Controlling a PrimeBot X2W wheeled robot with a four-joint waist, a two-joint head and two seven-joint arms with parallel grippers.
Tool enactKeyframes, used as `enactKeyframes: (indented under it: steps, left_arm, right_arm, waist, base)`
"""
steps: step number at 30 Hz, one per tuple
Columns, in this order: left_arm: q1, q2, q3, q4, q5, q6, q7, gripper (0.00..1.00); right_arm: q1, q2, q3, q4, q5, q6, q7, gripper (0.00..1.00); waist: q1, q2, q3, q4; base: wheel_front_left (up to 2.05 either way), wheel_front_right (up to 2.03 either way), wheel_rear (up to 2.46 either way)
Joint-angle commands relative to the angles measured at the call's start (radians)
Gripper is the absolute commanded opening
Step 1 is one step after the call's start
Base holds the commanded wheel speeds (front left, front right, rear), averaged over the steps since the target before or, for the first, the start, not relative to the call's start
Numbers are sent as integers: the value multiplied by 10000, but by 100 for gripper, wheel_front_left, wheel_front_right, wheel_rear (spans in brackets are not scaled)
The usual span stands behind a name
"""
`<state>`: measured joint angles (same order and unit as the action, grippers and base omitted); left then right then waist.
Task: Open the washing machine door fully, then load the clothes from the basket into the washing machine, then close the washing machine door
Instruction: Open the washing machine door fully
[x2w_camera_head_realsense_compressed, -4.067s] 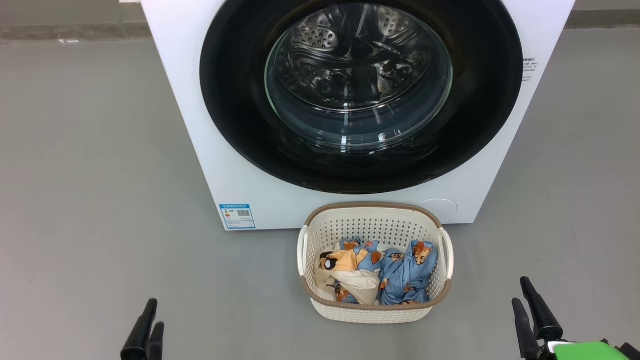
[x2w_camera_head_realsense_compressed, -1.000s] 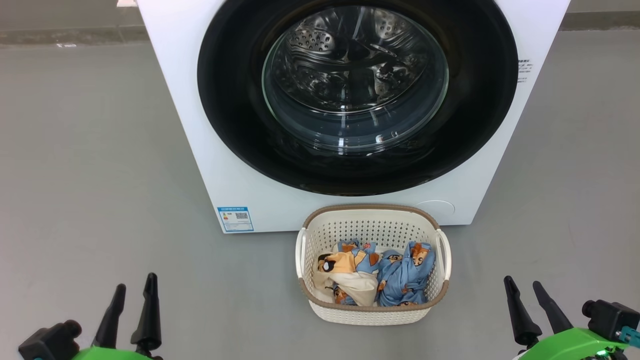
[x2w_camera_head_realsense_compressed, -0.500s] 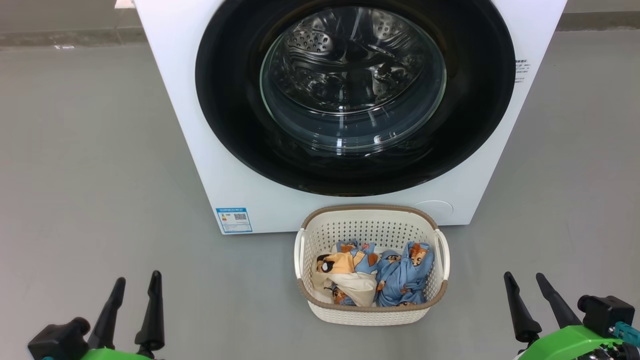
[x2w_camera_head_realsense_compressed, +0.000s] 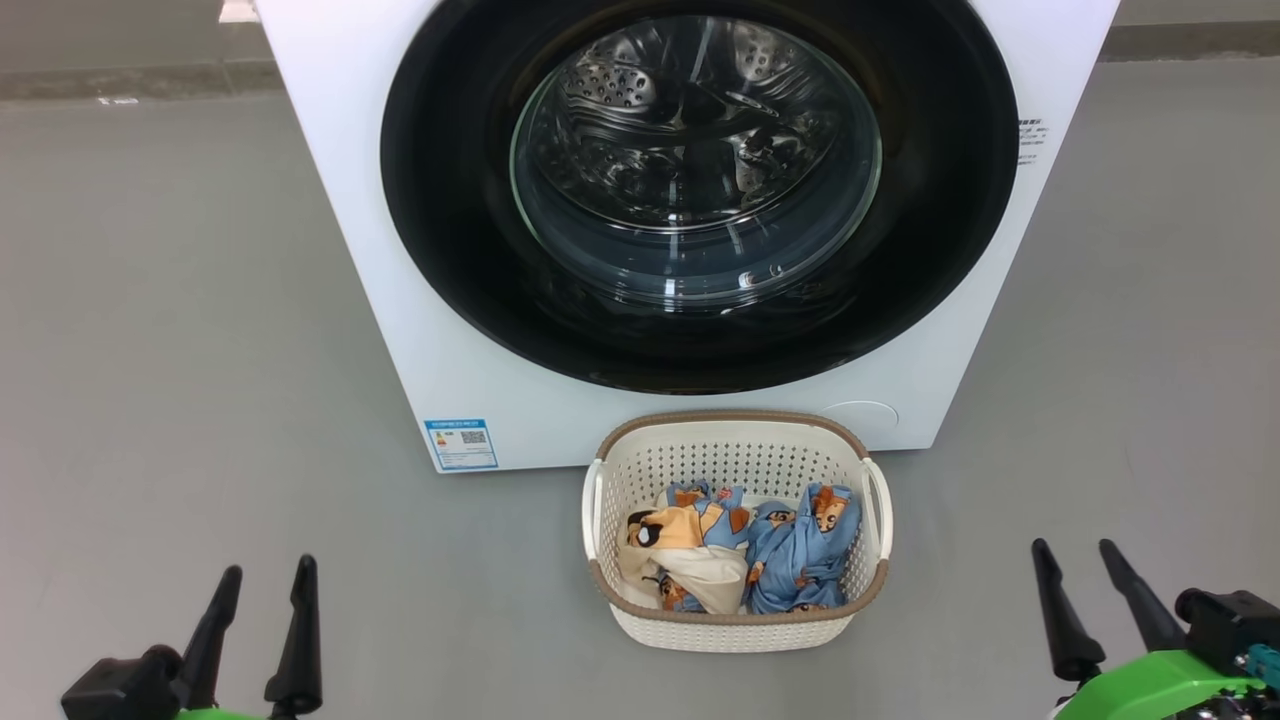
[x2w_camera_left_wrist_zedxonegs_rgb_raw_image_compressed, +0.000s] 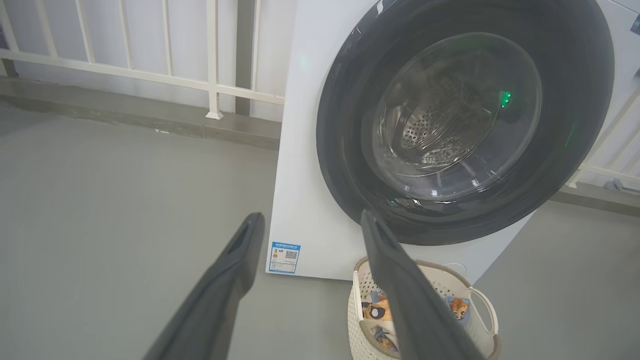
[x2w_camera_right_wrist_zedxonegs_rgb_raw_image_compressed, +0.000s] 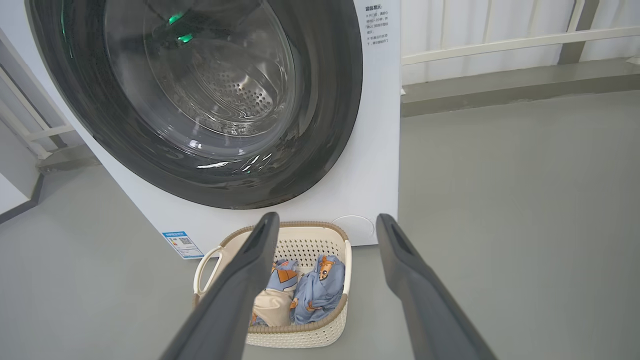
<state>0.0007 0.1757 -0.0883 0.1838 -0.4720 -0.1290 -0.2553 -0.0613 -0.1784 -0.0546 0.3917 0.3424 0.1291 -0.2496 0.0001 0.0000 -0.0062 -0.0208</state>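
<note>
The washing machine door (x2w_camera_head_realsense_compressed: 695, 190) is shut on the washing machine (x2w_camera_head_realsense_compressed: 340, 200), so I judge opening it comes first. The basket (x2w_camera_head_realsense_compressed: 735, 635) stands on the floor (x2w_camera_head_realsense_compressed: 200, 350) just in front, clothes (x2w_camera_head_realsense_compressed: 740, 560) inside, handy for loading. The left claw (x2w_camera_head_realsense_compressed: 268, 568) and right claw (x2w_camera_head_realsense_compressed: 1073, 545) hang low on either side, fingers apart and empty.

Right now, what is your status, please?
Left gripper and right gripper open, empty. Washing machine door shut. Clothes in basket, on floor just before the machine.

The washing machine (x2w_camera_head_realsense_compressed: 530, 420) is cropped above; its blue label (x2w_camera_head_realsense_compressed: 461, 444) seems illegible.
</note>
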Motion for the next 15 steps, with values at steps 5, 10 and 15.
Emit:
enactKeyframes:
  steps: [5,10,15]
  left_arm:
    - [-300,214,484,195,-110,-17,-65,100]
    - [-350,207,555,347,-62,-17,-65,100]
    - [-376,222,584,448,35,-17,-65,100]
  right_arm:
    - [-108,-116,-44,-348,-201,16,-122,100]
    - [6,-76,-122,-402,-216,16,-122,100]
    - [22,-21,-134,-406,-230,16,-122,100]
  waist:
    - [0,0,4,-53]
    - [0,0,-22,-83]
    - [0,0,-14,-89]
  base:
    - [0,0,0]
    - [0,0,0]
    - [0,0,0]
